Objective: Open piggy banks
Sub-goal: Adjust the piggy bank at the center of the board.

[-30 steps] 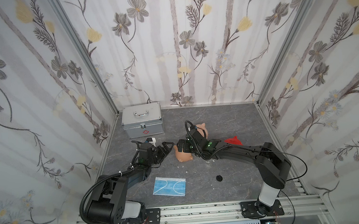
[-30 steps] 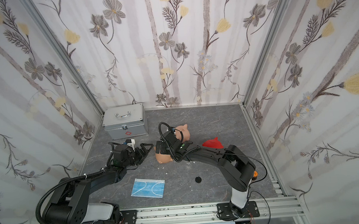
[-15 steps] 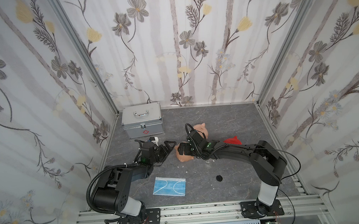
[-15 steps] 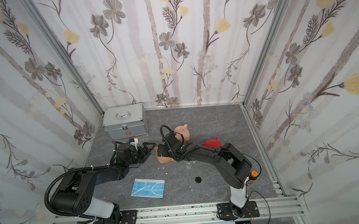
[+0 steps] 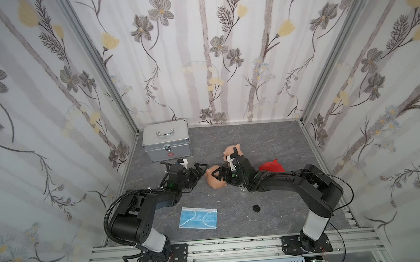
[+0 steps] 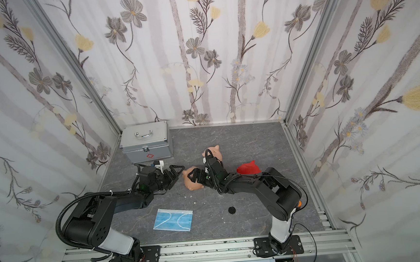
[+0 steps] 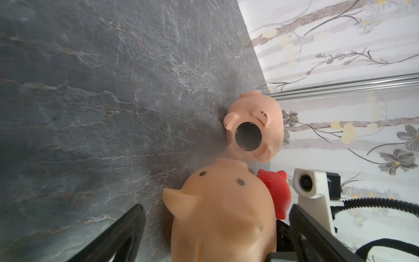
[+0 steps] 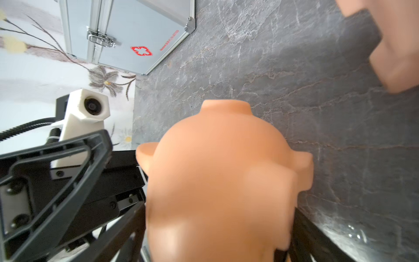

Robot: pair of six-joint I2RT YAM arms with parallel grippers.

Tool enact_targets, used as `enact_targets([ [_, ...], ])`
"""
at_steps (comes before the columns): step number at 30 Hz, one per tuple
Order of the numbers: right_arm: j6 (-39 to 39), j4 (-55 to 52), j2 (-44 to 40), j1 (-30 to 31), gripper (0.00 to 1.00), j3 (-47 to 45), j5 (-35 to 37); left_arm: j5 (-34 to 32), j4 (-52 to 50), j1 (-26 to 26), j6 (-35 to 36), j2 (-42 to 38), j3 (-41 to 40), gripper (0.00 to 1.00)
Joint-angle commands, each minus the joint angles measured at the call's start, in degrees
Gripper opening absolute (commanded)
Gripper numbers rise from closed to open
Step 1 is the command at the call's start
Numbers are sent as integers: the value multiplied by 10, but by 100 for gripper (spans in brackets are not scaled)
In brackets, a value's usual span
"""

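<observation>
**Much Is Hidden Where the Jaws Meet**

The near peach piggy bank (image 5: 214, 181) lies about the middle of the table (image 5: 280, 141). Its belly is hidden in every view, and the right wrist view shows it blurred and cut off. The red piggy bank (image 5: 271, 166), toward the right edge, is partly covered by the right arm (image 5: 283, 182). The far peach piggy bank (image 7: 254, 127), just behind toward the back edge, is tipped over with its black plug (image 7: 248, 136) seated. A small black disc (image 5: 256, 208) near the front edge is too small to identify.

The left arm (image 5: 158, 203) and the right arm reach low and nearly flat, with the grippers facing each other. The left gripper (image 5: 204, 171) is spread wide, released, at the near bank's head. The right gripper (image 8: 218, 207) straddles that bank's flanks; whether it presses cannot be told.
</observation>
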Motion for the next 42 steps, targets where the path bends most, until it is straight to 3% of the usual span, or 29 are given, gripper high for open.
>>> enact_targets([
  [1, 39, 71, 9, 1, 91, -18, -45, -18, 38, 0, -19, 7, -6, 100],
  [21, 50, 80, 18, -23, 89, -31, -43, 36, 258, -7, -79, 129, -8, 100],
  [42, 36, 64, 15, -26, 88, -29, -38, 61, 278, -19, -66, 176, 10, 100],
])
